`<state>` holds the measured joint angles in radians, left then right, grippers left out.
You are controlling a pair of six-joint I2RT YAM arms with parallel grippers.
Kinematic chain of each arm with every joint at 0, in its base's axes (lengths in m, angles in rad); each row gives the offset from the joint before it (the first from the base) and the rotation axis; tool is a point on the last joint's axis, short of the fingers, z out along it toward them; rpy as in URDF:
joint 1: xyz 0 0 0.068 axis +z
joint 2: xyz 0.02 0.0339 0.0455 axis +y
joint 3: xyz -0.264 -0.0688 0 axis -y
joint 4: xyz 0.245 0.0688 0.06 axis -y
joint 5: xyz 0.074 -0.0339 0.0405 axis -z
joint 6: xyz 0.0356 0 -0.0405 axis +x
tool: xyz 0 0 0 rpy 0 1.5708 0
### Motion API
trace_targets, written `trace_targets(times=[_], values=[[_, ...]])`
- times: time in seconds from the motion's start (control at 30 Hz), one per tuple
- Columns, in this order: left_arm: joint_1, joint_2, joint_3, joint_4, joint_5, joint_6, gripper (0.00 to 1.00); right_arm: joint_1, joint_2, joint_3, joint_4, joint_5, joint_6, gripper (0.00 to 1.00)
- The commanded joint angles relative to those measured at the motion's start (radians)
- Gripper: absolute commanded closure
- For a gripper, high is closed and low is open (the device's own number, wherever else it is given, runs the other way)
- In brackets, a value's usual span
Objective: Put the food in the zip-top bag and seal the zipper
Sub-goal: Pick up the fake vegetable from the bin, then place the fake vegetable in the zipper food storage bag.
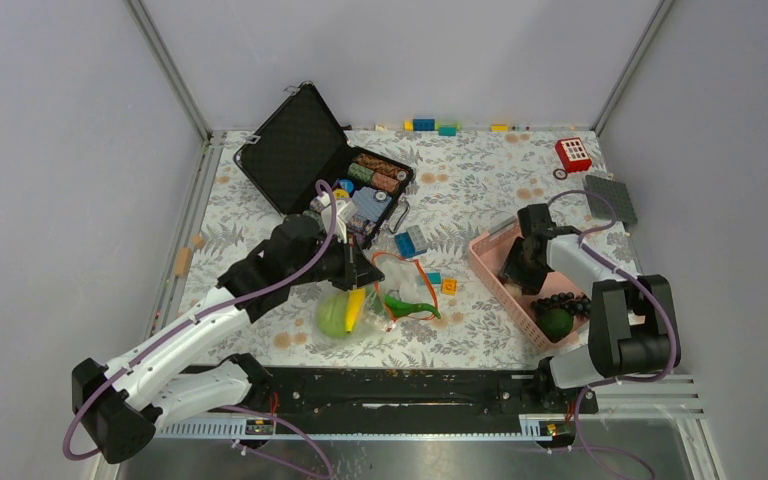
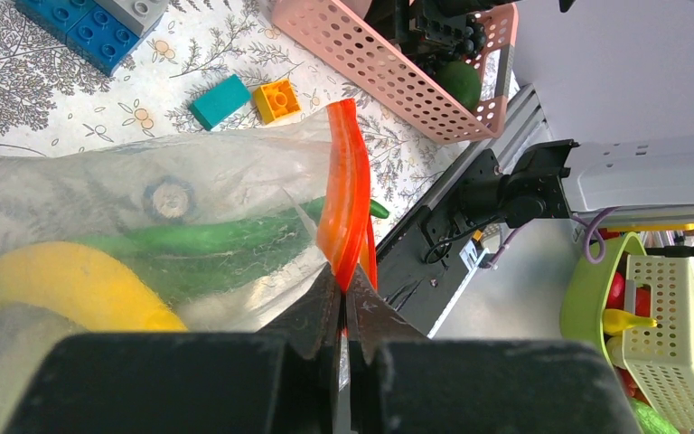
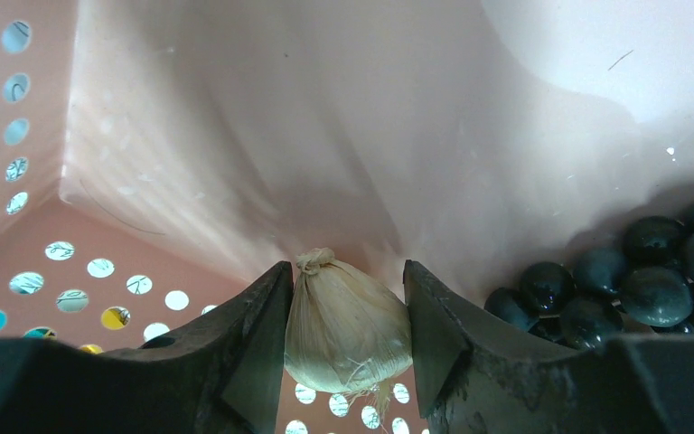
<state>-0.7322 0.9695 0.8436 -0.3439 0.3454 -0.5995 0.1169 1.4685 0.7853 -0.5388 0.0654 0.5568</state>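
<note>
The clear zip-top bag [image 1: 365,300] lies at the table's front middle, holding a round light-green cabbage [image 1: 333,316], a yellow piece [image 1: 356,308] and a long green pod [image 1: 415,306]. My left gripper [image 1: 370,268] is shut on the bag's orange-red zipper strip [image 2: 345,194] and holds the mouth up; the left wrist view shows the jaws [image 2: 343,276] pinching it. The white slider is not visible. My right gripper [image 1: 516,274] is down in the pink basket [image 1: 490,268], shut on a white bulb-shaped food piece [image 3: 348,330]. A dark green piece [image 1: 557,322] lies in the basket.
Dark round beads [image 3: 651,271] lie beside the bulb in the basket. An open black case [image 1: 305,150] of poker chips stands behind the left arm. Loose bricks [image 1: 410,242] lie between bag and basket. A red toy [image 1: 572,155] and grey plate [image 1: 611,198] are at the back right.
</note>
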Motion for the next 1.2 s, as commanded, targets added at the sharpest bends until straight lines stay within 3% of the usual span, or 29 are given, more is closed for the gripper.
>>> trace_targets(times=[0.0, 0.3, 0.5, 0.63, 0.93, 1.07, 1.17], values=[[0.001, -0.022, -0.004, 0.057, 0.024, 0.006, 1.00, -0.003, -0.058, -0.002, -0.010, 0.002, 0.002, 0.66], [-0.001, -0.019, -0.002, 0.064, 0.027, 0.006, 1.00, -0.003, -0.306, 0.027, -0.072, 0.022, -0.040, 0.67], [-0.001, 0.002, 0.000, 0.077, 0.041, 0.004, 1.00, 0.003, -0.534, -0.025, 0.017, -0.249, -0.010, 0.68], [0.000, 0.013, 0.011, 0.074, 0.048, 0.006, 1.00, 0.098, -0.615, -0.019, 0.063, -0.352, -0.001, 0.68], [0.001, 0.001, 0.004, 0.071, 0.040, -0.002, 1.00, 0.508, -0.530, 0.081, 0.237, -0.313, 0.025, 0.67], [-0.001, -0.011, 0.003, 0.065, 0.035, -0.004, 1.00, 0.623, -0.408, 0.142, 0.273, -0.276, 0.040, 0.66], [0.000, -0.018, -0.001, 0.063, 0.028, -0.005, 1.00, 0.680, -0.312, 0.192, 0.273, -0.251, 0.031, 0.60]])
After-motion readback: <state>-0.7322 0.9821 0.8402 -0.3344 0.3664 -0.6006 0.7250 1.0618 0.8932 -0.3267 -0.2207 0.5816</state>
